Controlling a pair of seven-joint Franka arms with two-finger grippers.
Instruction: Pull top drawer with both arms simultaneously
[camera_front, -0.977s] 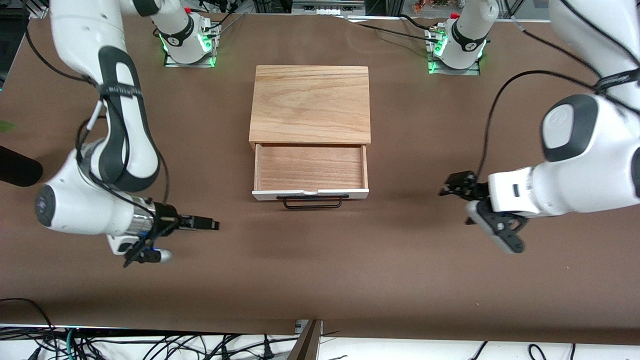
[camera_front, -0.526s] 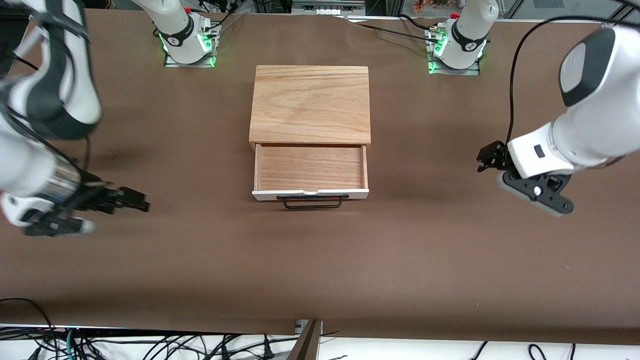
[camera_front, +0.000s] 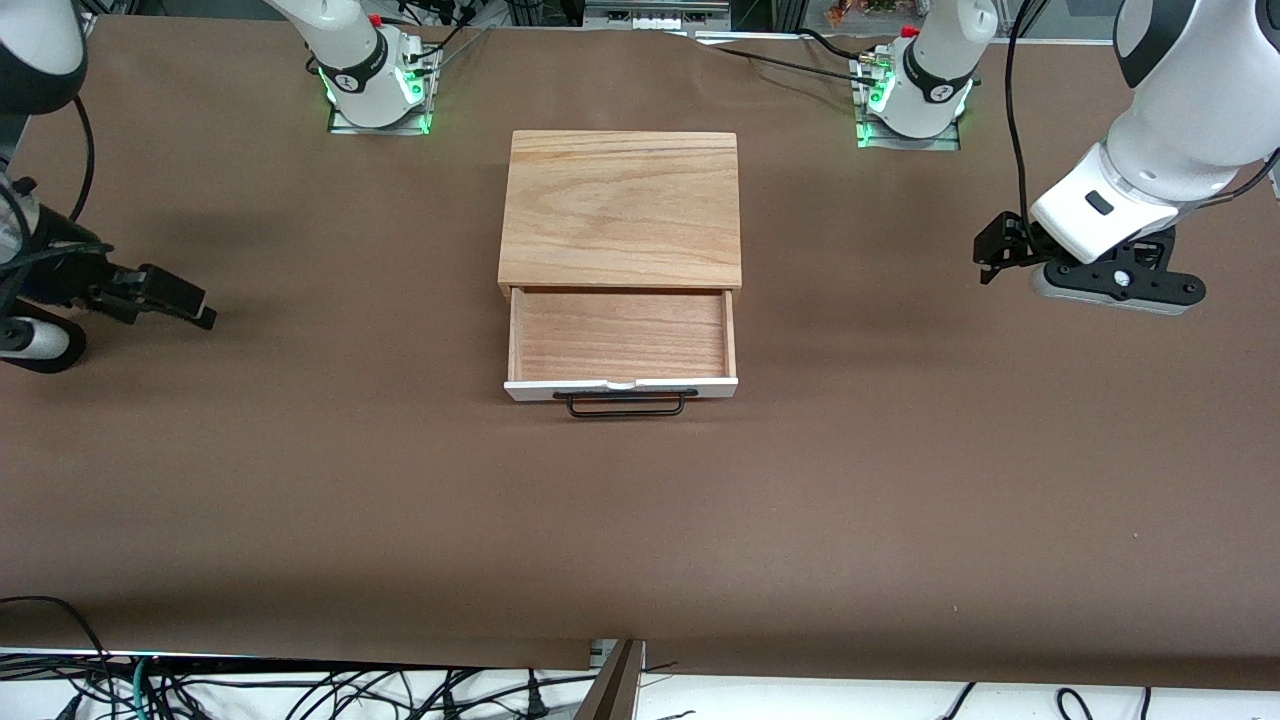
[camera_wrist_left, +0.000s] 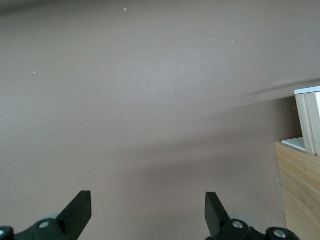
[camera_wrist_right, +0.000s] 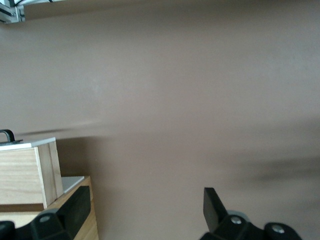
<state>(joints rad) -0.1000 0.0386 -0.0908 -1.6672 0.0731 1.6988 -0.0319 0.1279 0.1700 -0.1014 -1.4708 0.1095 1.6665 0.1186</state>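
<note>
The top drawer (camera_front: 620, 335) stands pulled out of the light wooden box (camera_front: 620, 205). It shows its reddish-brown interior, white front panel (camera_front: 620, 387) and black wire handle (camera_front: 625, 403). My right gripper (camera_front: 195, 308) is open and empty, over bare table toward the right arm's end, well apart from the drawer. My left gripper (camera_front: 987, 257) is open and empty, over bare table toward the left arm's end. The drawer's side shows at the edge of the left wrist view (camera_wrist_left: 309, 120) and the right wrist view (camera_wrist_right: 27, 170). Both wrist views show spread fingers over bare cloth: the left gripper (camera_wrist_left: 147, 210) and the right gripper (camera_wrist_right: 146, 207).
A brown cloth (camera_front: 640, 520) covers the table. The two arm bases (camera_front: 375, 85) (camera_front: 915, 95) stand with green lights on either side of the box's back end. Cables hang below the table's front edge (camera_front: 300, 690).
Both arms have swung outward, away from the drawer and toward their own ends of the table. The drawer has stayed pulled out and has not moved.
</note>
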